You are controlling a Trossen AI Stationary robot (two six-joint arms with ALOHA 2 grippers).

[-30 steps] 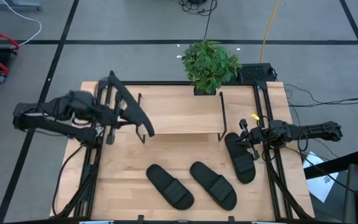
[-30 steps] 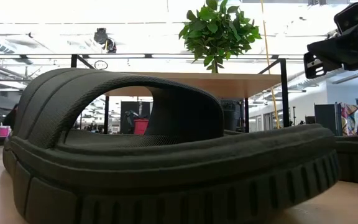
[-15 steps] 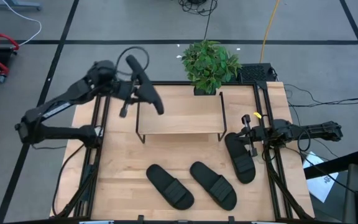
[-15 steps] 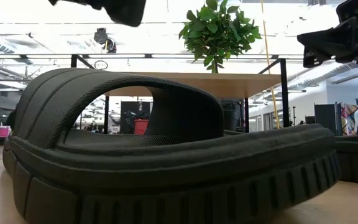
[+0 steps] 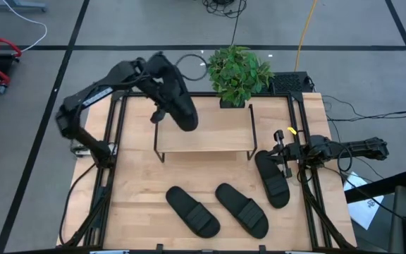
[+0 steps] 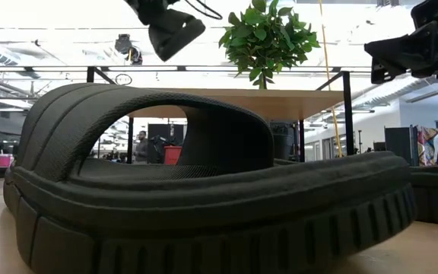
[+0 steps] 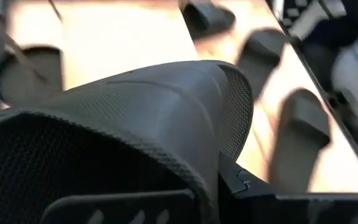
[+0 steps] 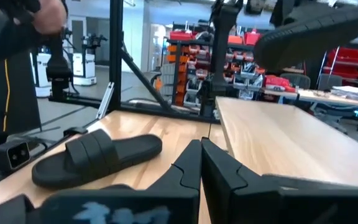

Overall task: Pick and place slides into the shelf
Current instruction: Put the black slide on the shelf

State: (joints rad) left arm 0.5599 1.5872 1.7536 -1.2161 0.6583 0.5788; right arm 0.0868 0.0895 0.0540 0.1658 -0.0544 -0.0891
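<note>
- Overhead, the left gripper (image 5: 162, 106) is clamped shut on one black slide (image 5: 177, 106), holding it in the air above the left end of the shelf (image 5: 213, 134).
- That shelf, a light plank on thin black wire legs, stands at the back middle of the wooden table (image 5: 136, 190), with a potted plant (image 5: 237, 73) just behind it.
- Two more slides, the left slide (image 5: 192, 210) and the middle slide (image 5: 242, 209), lie side by side on the table in front of the shelf.
- A fourth slide (image 5: 272, 178) lies to the right of the shelf, near the table's right edge.
- Beside it, the right gripper (image 5: 285, 149) hovers above that slide's back end, fingers fully closed and holding nothing.
</note>
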